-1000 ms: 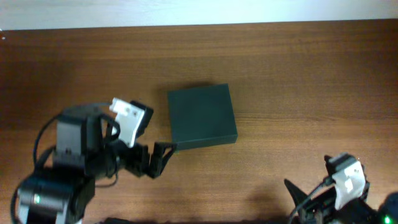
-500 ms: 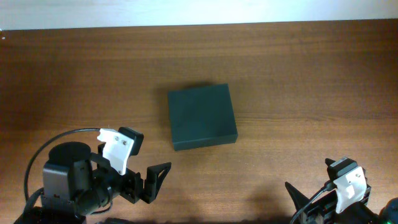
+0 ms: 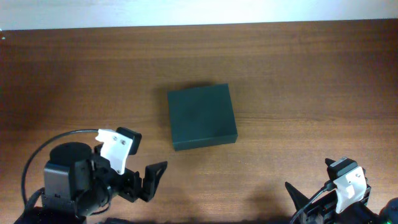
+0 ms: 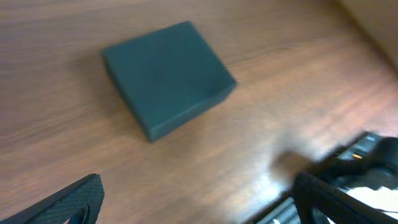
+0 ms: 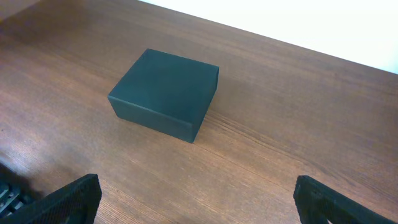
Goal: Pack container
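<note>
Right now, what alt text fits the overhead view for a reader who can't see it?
A closed dark green container sits centred on the wooden table. The left gripper is at lower left, fingers open, clear of it; the right gripper, also open, shows at the bottom right edge.

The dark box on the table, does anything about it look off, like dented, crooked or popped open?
Nothing serious. The container lies flat on the table, closed, with no dents visible. It is only turned slightly off square to the table's far edge. The left gripper and right gripper are open and clear of it.
</note>
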`<state>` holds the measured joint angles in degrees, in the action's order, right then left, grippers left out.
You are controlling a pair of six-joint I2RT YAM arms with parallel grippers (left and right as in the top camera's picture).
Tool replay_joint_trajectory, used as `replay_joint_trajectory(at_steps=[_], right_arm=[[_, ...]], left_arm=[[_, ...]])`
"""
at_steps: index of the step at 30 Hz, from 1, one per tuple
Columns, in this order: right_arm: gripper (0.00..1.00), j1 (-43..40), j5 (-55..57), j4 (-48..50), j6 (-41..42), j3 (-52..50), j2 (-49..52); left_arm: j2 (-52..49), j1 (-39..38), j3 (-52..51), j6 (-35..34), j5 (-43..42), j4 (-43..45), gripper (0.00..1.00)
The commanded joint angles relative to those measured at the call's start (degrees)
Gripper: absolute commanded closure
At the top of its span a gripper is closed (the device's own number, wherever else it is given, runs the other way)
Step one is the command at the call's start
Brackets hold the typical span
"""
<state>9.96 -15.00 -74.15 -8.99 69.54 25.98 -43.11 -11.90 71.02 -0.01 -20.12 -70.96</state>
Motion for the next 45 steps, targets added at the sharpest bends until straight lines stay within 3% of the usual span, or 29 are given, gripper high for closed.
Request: replay_joint_trajectory(at_steps=[1, 5, 15, 21, 29, 41, 45], right_arm=[[0.01, 0.48, 0.28, 0.17, 0.02, -0.24, -0.17], [0.01, 0.48, 0.28, 0.17, 0.02, -0.24, -0.17], [0.01, 0.48, 0.28, 0.17, 0.02, -0.24, -0.17], [0.01, 0.48, 0.28, 0.17, 0.02, -0.24, -0.17], [0.01, 0.48, 0.28, 0.17, 0.02, -0.24, -0.17], [0.01, 0.48, 0.28, 0.17, 0.02, -0.24, -0.17], [0.01, 0.48, 0.28, 0.17, 0.02, -0.24, -0.17]], left_arm=[[0.13, -0.22, -0.70, 0.52, 10.45, 1.73, 0.01], [1.99, 1.90, -2.64, 3.63, 17.00, 7.45, 0.01], [14.67, 9.29, -19.78, 15.17, 17.05, 21.66, 0.01], [24.33, 12.26, -34.49, 15.06, 16.90, 29.64, 0.01], [35.52, 13.64, -47.45, 11.69, 16.94, 31.39, 0.01], [40.22, 14.80, -58.99, 0.96, 18.03, 32.06, 0.01], [41.20, 14.80, -61.05, 0.17, 18.29, 33.51, 0.01]])
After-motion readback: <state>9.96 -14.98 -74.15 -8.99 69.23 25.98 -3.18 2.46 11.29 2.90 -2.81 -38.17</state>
